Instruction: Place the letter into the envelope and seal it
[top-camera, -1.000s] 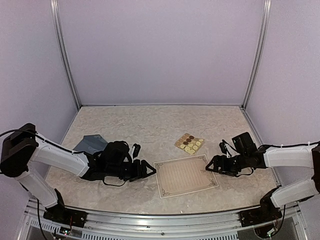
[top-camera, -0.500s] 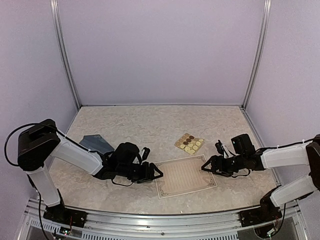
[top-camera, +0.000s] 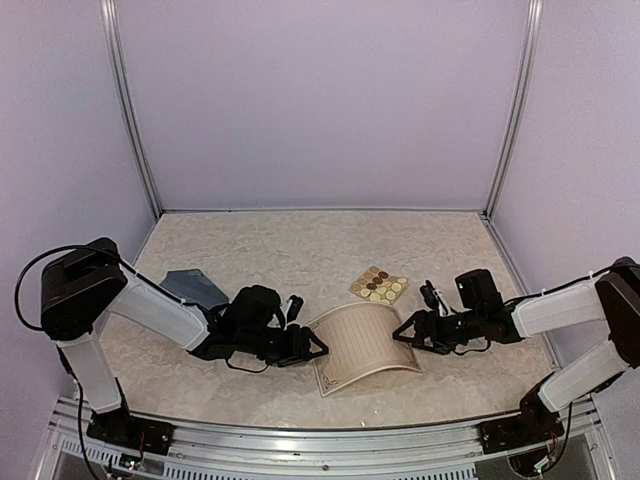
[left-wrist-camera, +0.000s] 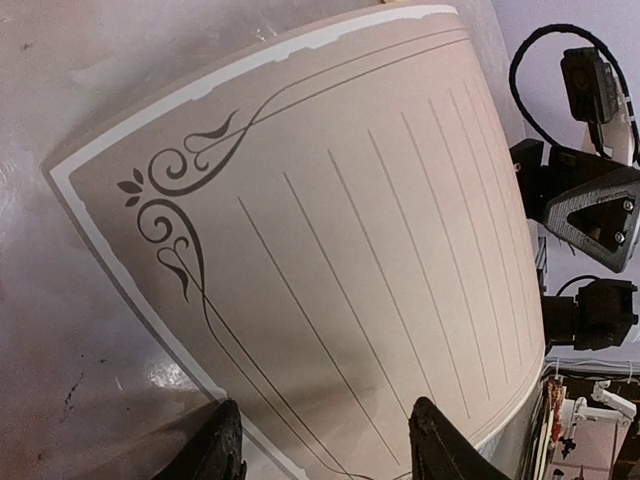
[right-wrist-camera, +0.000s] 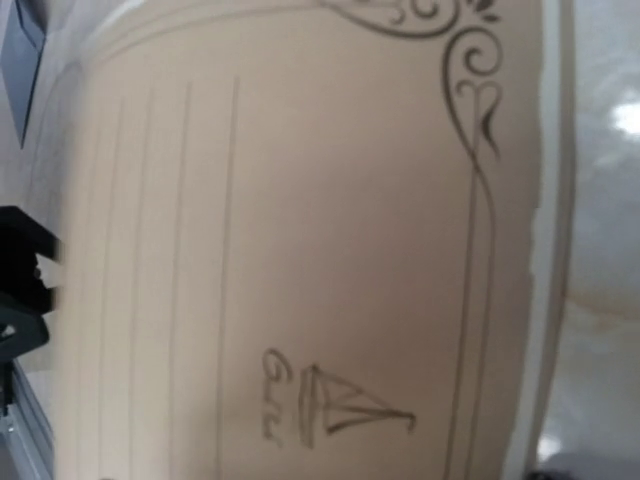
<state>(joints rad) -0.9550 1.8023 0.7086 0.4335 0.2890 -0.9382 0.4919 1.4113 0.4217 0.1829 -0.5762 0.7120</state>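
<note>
**Letter bowed up between both arms, envelope off to the left**

- Letter (top-camera: 362, 345) sits at the middle front of the surface (top-camera: 300, 240), printed side up. It arches into a hump. Its left and right edges are low and its middle is raised.
- Left fingers (top-camera: 314, 345) are at the letter's left edge. In the left wrist view the two tips (left-wrist-camera: 225, 455) stand clearly apart. The letter (left-wrist-camera: 350, 250) edge runs across the gap between them. The spread lies along the paper, so this is no pinch on the sheet. I read them as open and butted against the edge.
- Right fingers (top-camera: 402, 335) are at the opposite edge, pointing at the left ones. From above they look parted, with nothing clamped. The right wrist view is filled by the letter (right-wrist-camera: 300, 250), showing lines, a corner scroll and a small sailboat mark. Its own tips don't show there.
- Envelope (top-camera: 190, 288) lies flat at the left, behind the left arm. It is well apart from the letter, and neither arm touches it.
- Sticker sheet (top-camera: 379, 286) lies flat just behind the letter, near its far edge and not touching it.
</note>
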